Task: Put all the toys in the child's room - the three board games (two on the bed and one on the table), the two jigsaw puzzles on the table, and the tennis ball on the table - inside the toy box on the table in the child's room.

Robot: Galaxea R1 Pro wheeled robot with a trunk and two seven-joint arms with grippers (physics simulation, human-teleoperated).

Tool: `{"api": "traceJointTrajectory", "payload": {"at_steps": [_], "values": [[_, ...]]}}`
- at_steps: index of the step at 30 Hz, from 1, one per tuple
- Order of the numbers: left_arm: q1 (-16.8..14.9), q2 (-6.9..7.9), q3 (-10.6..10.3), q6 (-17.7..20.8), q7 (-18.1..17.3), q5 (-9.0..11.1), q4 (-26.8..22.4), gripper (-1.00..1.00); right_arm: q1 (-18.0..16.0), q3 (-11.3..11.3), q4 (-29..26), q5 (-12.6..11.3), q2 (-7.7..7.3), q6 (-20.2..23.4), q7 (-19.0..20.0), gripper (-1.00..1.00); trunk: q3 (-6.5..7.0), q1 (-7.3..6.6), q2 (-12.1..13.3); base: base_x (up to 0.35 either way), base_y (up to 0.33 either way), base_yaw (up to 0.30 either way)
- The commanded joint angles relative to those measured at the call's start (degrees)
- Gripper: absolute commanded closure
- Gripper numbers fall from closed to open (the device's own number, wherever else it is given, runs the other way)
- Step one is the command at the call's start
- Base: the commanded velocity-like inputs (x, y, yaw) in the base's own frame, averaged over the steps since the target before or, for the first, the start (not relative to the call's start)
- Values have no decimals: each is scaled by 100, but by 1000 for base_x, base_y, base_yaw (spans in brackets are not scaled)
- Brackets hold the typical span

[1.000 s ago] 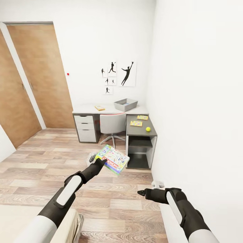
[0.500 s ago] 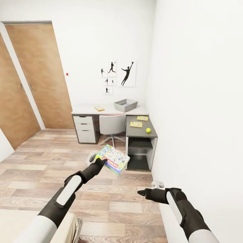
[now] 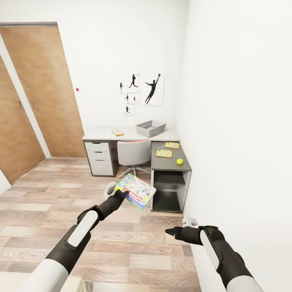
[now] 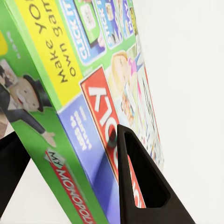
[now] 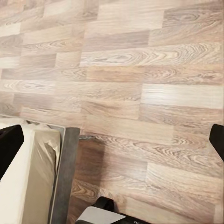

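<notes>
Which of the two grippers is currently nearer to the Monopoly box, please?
Left. The left gripper has its fingers clamped on the Monopoly box; the right gripper hangs lower, apart from it.

Flat green-edged, colourfully printed game box (image 4: 88, 93): "MONOPOLY" in white on red band along narrow green side edge, partly cut off. On yellow strip of box face: "Make yo… own gam…", cut off. On blue panels above strip: "CLICK"; other small print unreadable. Head view, same box (image 3: 136, 191): red "MONOPOLY" band across face.
</notes>
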Motion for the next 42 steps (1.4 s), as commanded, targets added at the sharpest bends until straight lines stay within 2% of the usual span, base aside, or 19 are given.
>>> {"api": "traceJointTrajectory", "payload": {"at_steps": [1, 42], "values": [[-6, 4, -8, 11, -7, 43, -1, 100, -5, 1, -5, -16, -2, 29, 4, -100, -12, 7, -12, 304, -3, 0], [-6, 4, -8, 8, -7, 44, -2, 100, 5, 1, -32, -16, -10, 22, 4, -100, -12, 7, -12, 304, -11, 0]]}}
